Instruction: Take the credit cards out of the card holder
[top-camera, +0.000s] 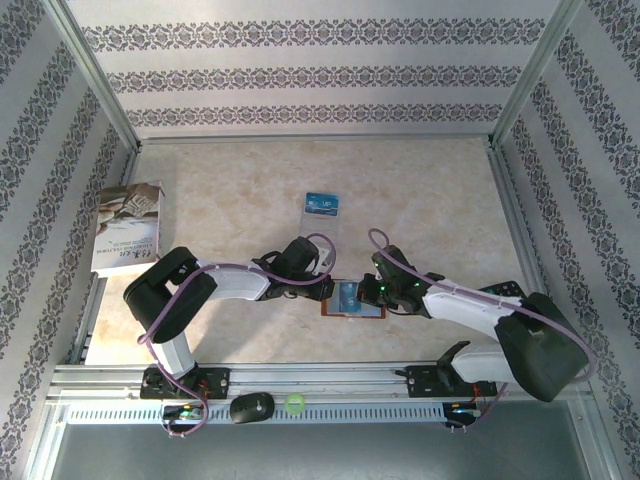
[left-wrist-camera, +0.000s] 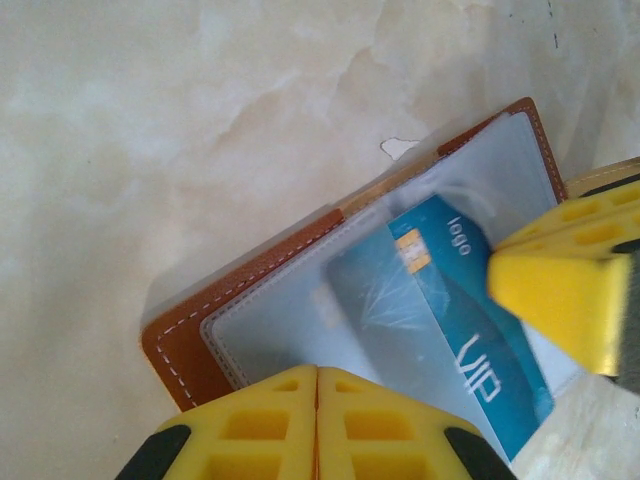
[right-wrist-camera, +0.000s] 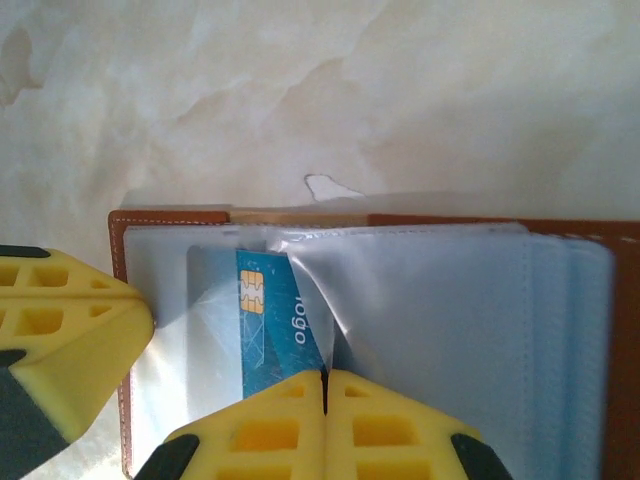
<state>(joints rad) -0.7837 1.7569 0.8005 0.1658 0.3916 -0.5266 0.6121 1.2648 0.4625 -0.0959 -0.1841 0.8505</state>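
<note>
On marble, closed left tool and right tool seemingly press the card holder.

The table had a pale, marbled top. A white-grey booklet lay on it at the left edge. A blue card lay farther back beside a pale sheet, and the open brown card holder lay near the middle.

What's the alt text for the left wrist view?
An open brown card holder lies on a pale marbled table, a blue VIP card partly under its clear sleeve. The left hand's yellow fingers are shut at the bottom; the right hand is at the right edge.
</note>
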